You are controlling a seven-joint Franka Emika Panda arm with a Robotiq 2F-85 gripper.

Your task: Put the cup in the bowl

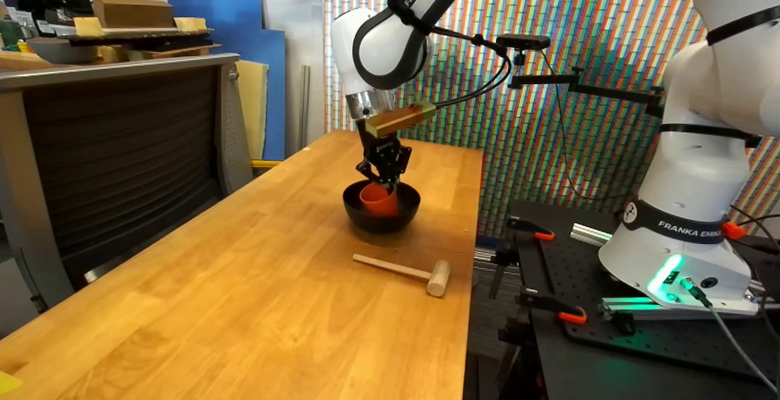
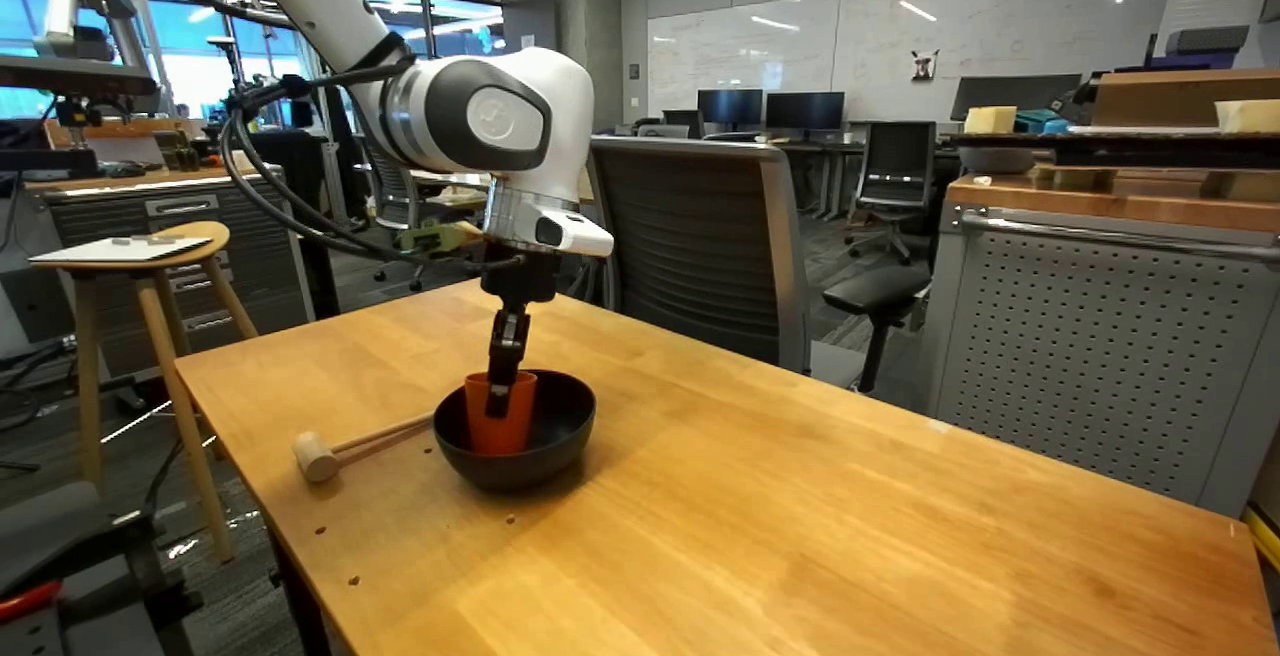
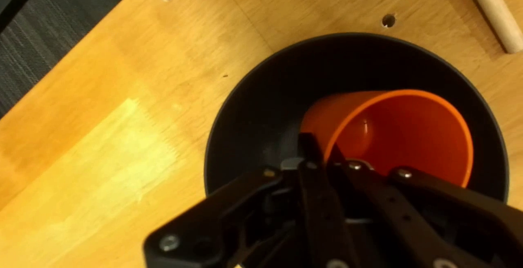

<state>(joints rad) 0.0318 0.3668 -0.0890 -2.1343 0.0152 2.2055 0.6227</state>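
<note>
Orange cup's down in the black bowl, fingers pinched on its rim

So the surface under the fingers is a honey-coloured wood table (image 2: 850,496) with some small drilled holes (image 3: 388,20) near the bowl. Past the fingers in an exterior view there's a dark-backed chair (image 2: 690,246) pulled up by the table, and way behind that a whiteboard (image 2: 740,51). In an exterior view, a stripey multicoloured wall (image 1: 512,138) sits beyond them.

The gripper (image 3: 323,150) points down with its fingers (image 3: 312,151) narrow, pinching the cup wall, one tip inside and one outside. The cup (image 3: 408,137) is mouth up, tipped a bit, inside the bowl (image 2: 520,471) right below the fingertips.

Edge-wise, the nearest table edge is well apart from the fingers in the wrist view, and lengthwise the wood runs on a long way. A wooden mallet (image 1: 402,269) lies near the fingers, beside the bowl but not touching it.

The bowl's wall hides the cup's base in both exterior views, so it's maybe resting on the bottom, hard to say. The wrist view cuts off the mallet's head, and the gripper covers the bowl's near rim.
</note>
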